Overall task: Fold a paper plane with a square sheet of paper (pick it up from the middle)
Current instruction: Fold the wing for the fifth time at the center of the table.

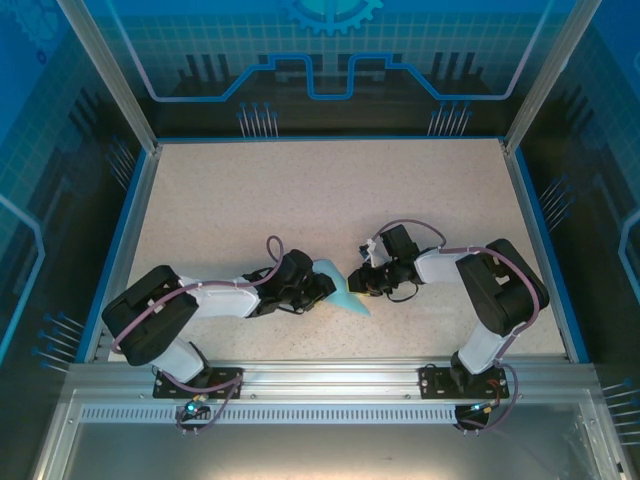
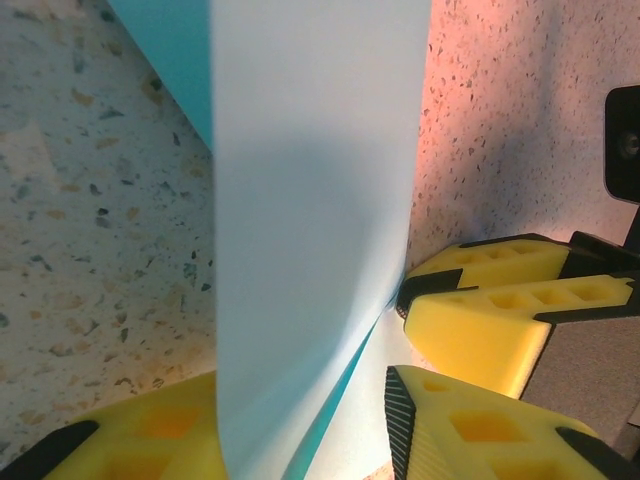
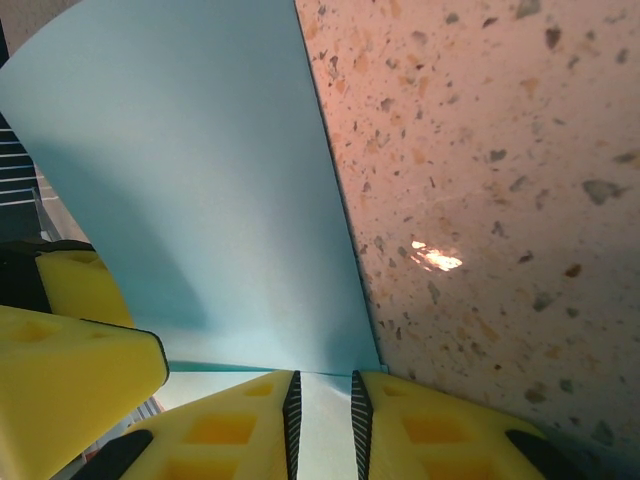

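Paper [image 1: 341, 292]: light blue, low on the table [image 1: 300, 200], between the two arms and squarely between the two grippers. From above it reads as a narrow, bent shape, its upper end toward the left gripper [image 1: 322, 286] and its lower tip trailing toward the near edge. It is not lying flat.

Right wrist view: the paper [image 3: 200, 200] rises as a broad curved sheet from the right gripper [image 3: 321, 400]. The jaws are part open with a clear gap between the ribbed pads, so it is not clamped on the paper. One long paper edge runs beside bare table.

Left wrist view: the paper [image 2: 310, 200] stands upright as a bowed, doubled strip, passing down between the left gripper's [image 2: 300, 440] fingers, which sit well apart on either side of it. Cannot tell whether those pads press it. To its right, the right gripper [image 2: 402, 295] is at the paper's side edge, fingertips part open.

From above, the grippers are near, tips facing each other.
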